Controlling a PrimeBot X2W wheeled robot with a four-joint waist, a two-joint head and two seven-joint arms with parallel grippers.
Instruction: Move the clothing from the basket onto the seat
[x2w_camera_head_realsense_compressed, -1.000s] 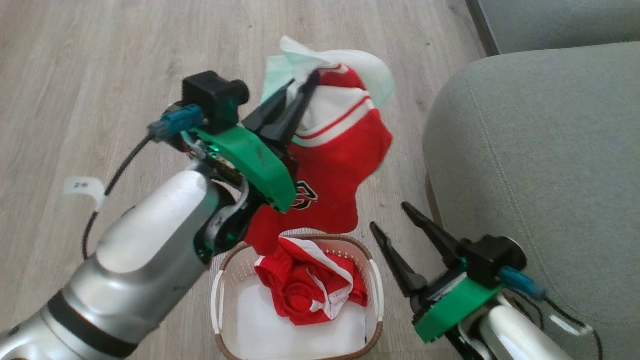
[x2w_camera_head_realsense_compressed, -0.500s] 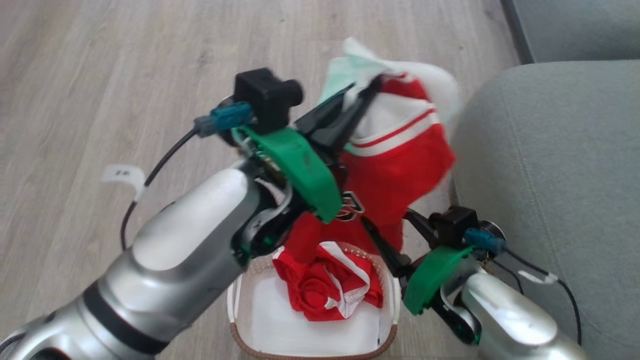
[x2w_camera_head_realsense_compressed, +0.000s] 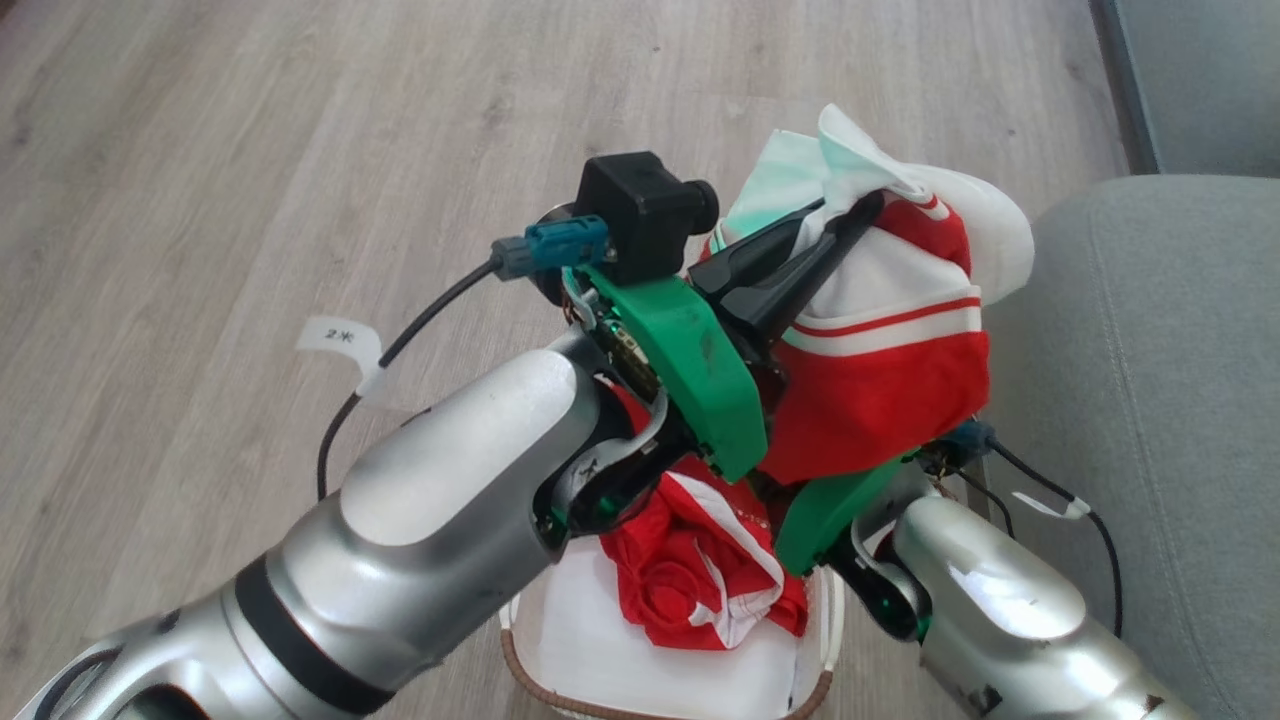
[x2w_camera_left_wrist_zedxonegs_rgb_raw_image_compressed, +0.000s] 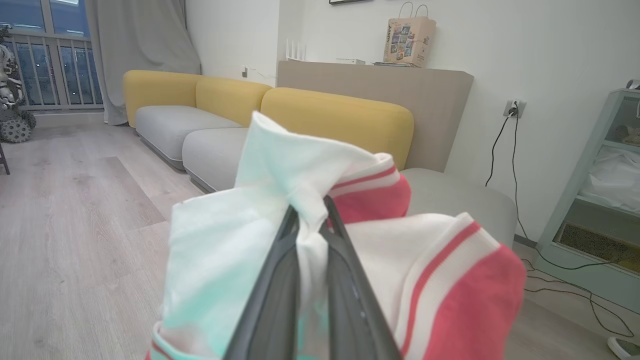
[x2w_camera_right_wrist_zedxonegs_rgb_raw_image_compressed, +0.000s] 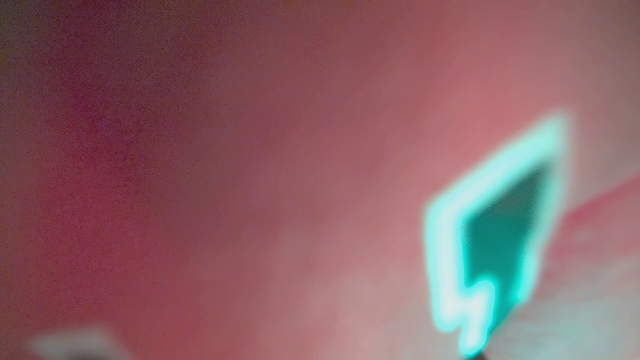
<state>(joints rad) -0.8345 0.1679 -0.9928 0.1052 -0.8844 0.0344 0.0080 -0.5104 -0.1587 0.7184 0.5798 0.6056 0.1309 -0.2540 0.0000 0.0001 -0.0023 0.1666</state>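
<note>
My left gripper (x2w_camera_head_realsense_compressed: 868, 205) is shut on a bunched white-and-red part of a red jersey, the clothing (x2w_camera_head_realsense_compressed: 880, 400), held high above the basket (x2w_camera_head_realsense_compressed: 515, 660). The left wrist view shows the gripper (x2w_camera_left_wrist_zedxonegs_rgb_raw_image_compressed: 310, 212) pinching the cloth (x2w_camera_left_wrist_zedxonegs_rgb_raw_image_compressed: 450, 270). A second red garment (x2w_camera_head_realsense_compressed: 700, 580) lies crumpled in the basket. The grey-green seat (x2w_camera_head_realsense_compressed: 1150, 400) is at the right, and the hanging jersey's edge reaches its rim. My right gripper's green mount (x2w_camera_head_realsense_compressed: 830, 510) sits under the hanging jersey, which hides its fingers. Blurred red fabric (x2w_camera_right_wrist_zedxonegs_rgb_raw_image_compressed: 200, 175) sits close against the right wrist camera.
Pale wooden floor (x2w_camera_head_realsense_compressed: 250, 150) spreads to the left and back. A tagged black cable (x2w_camera_head_realsense_compressed: 340, 340) hangs off my left wrist. Another grey cushion (x2w_camera_head_realsense_compressed: 1200, 80) lies at the top right. Ahead stands a yellow-backed sofa (x2w_camera_left_wrist_zedxonegs_rgb_raw_image_compressed: 335, 115), with a wall socket and cords (x2w_camera_left_wrist_zedxonegs_rgb_raw_image_compressed: 512, 107) to its right.
The head camera has swung. My left gripper has carried the jersey right, toward the seat. My right gripper has moved under the hanging cloth, which now hides its fingers.
</note>
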